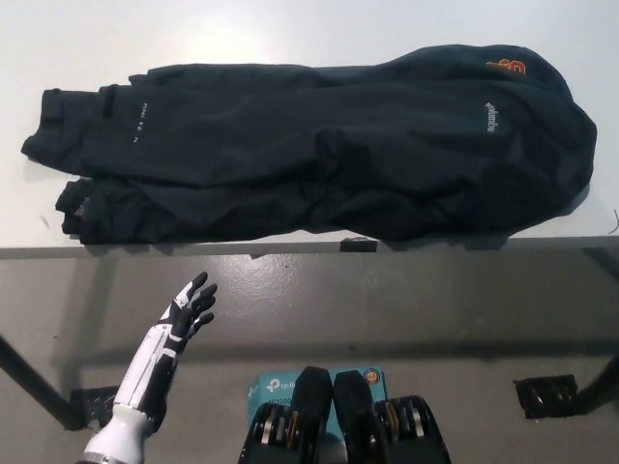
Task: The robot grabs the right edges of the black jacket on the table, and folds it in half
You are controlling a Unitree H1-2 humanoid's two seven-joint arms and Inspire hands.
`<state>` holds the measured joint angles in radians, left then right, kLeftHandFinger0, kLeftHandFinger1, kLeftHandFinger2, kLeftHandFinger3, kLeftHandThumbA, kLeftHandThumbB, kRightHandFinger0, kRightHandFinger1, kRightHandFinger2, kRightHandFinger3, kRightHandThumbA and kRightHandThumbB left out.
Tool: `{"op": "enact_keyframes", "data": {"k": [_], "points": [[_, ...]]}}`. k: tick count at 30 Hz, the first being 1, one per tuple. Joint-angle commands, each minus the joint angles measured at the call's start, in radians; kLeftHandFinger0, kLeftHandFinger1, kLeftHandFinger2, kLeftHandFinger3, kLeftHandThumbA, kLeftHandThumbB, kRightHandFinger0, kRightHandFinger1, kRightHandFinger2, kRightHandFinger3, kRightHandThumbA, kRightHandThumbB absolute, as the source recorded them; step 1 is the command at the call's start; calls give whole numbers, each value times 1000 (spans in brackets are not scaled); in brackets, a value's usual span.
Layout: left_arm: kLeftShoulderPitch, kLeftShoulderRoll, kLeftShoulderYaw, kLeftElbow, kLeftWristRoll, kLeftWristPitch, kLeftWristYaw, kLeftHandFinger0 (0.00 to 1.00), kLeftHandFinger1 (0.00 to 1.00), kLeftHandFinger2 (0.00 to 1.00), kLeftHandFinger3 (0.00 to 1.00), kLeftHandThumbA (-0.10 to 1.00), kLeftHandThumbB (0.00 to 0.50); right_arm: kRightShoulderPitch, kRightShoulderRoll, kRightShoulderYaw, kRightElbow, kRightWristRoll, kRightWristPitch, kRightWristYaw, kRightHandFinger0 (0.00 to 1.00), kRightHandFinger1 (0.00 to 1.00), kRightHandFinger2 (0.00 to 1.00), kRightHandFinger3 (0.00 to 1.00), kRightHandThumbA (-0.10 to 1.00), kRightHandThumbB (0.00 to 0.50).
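Lying flat across white table (pixel 290 24) — black jacket (pixel 319 145), left robot hand (pixel 189 307) below the edge, fingers spread, empty.

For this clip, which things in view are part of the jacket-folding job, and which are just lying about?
Part of the job:
- black jacket, spread across the white table
- left hand, open, below the table edge, not touching the jacket

Lying about:
- teal box on the floor near the robot
- small black block on the floor, lower right

The right hand is out of view.
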<state>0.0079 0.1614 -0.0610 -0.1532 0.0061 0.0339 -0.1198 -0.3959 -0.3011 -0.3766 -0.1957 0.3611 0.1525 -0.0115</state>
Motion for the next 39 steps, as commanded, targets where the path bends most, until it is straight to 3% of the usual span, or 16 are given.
{"op": "enact_keyframes", "data": {"k": [1,3,4,6,10,15,19,23,35,39], "points": [[23,7,16,-33,-33,-70,-14,1000,1000,1000,1000,1000,166,-222,-79,-67,324,273,254,91,1000,1000,1000,1000,1000,235],[29,9,20,-38,-32,-66,-13,1000,1000,1000,1000,1000,168,-247,-79,-64,387,274,251,117,1000,1000,1000,1000,1000,233],[33,9,22,-38,-35,-69,-14,1000,1000,1000,1000,1000,167,-267,-81,-61,444,271,248,136,1000,1000,1000,1000,1000,265],[38,8,25,-36,-36,-77,-13,1000,1000,1000,1000,1000,160,-306,-79,-67,542,272,244,154,1000,1000,1000,1000,1000,283],[36,3,25,-36,-26,-72,-9,1000,1000,1000,1000,1000,166,-356,-65,-87,690,268,202,165,1000,1000,1000,1000,1000,253],[32,2,32,-43,-19,-65,-3,1000,1000,1000,1000,1000,163,-387,-51,-84,821,237,153,175,1000,1000,1000,1000,1000,272],[29,3,35,-49,-29,-51,-10,1000,1000,1000,1000,1000,164,-400,-53,-75,922,216,102,202,1000,1000,1000,1000,1000,259],[24,4,38,-48,-30,-54,-9,1000,1000,1000,1000,1000,165,-408,-47,-78,970,218,78,220,1000,1000,1000,1000,1000,252],[29,12,54,-75,-71,-49,-17,1000,1000,1000,1000,1000,150,-415,-38,-44,1031,173,4,216,1000,1000,1000,1000,1000,310],[29,12,55,-80,-74,-43,-18,1000,1000,1000,1000,1000,149,-428,-30,-60,1050,204,8,248,1000,1000,1000,1000,1000,281]]}}
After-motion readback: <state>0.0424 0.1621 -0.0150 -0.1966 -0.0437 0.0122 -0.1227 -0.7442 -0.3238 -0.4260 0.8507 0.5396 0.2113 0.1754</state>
